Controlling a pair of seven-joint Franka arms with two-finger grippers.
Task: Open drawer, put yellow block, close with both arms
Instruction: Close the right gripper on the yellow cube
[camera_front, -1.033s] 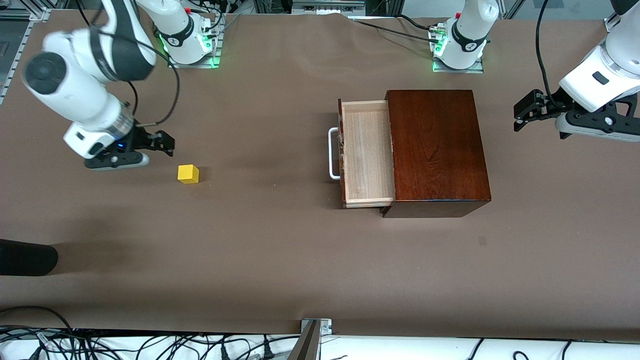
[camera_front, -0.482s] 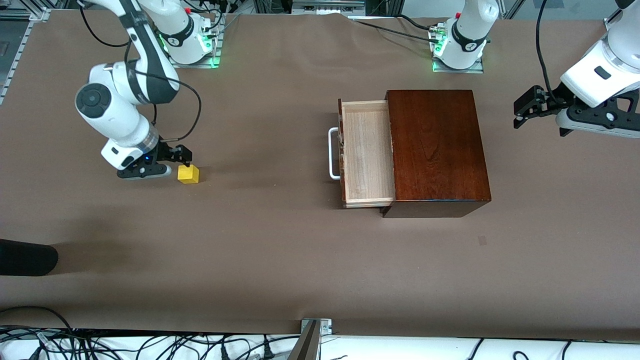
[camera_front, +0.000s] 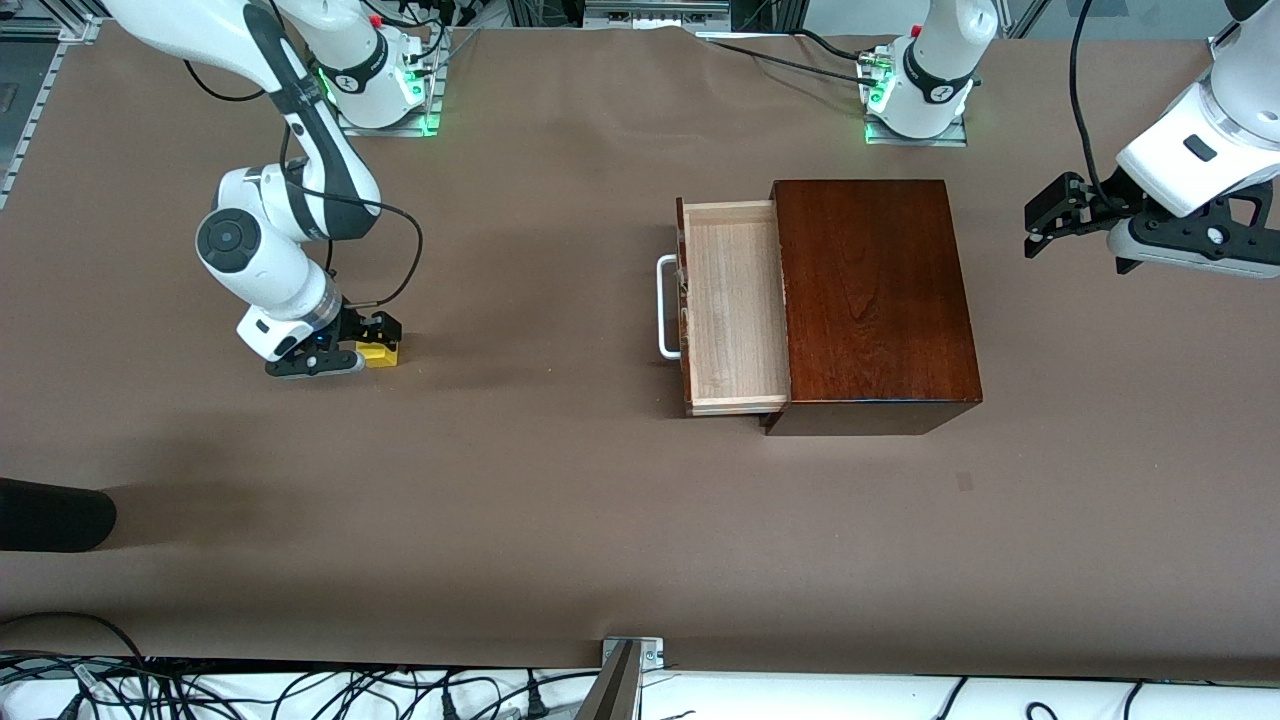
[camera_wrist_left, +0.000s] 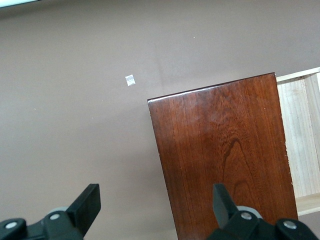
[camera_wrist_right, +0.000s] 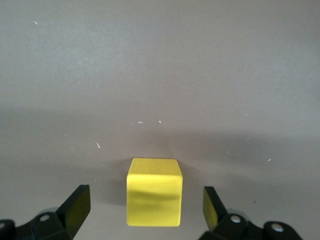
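Note:
The yellow block (camera_front: 379, 353) rests on the brown table toward the right arm's end. My right gripper (camera_front: 377, 340) is down at it, open, with a finger on each side. In the right wrist view the block (camera_wrist_right: 153, 192) stands between the fingers (camera_wrist_right: 76, 202) with a gap on both sides. The drawer (camera_front: 732, 300) is pulled out of the dark wooden box (camera_front: 870, 300), its white handle (camera_front: 663, 305) facing the right arm's end, and its tray is bare. My left gripper (camera_front: 1035, 228) hangs open and holding nothing in the air past the box, toward the left arm's end. The left wrist view shows the box (camera_wrist_left: 225, 150) and part of the tray (camera_wrist_left: 302, 135) below my left gripper (camera_wrist_left: 155, 202).
A black rounded object (camera_front: 50, 515) juts in at the right arm's end, nearer the front camera. A small pale mark (camera_front: 964, 482) lies on the table nearer the camera than the box. Cables run along the table's front edge.
My right gripper has come almost straight down over the yellow block, so its open fingers now straddle it. The left gripper has barely shifted. The drawer and block have not moved.

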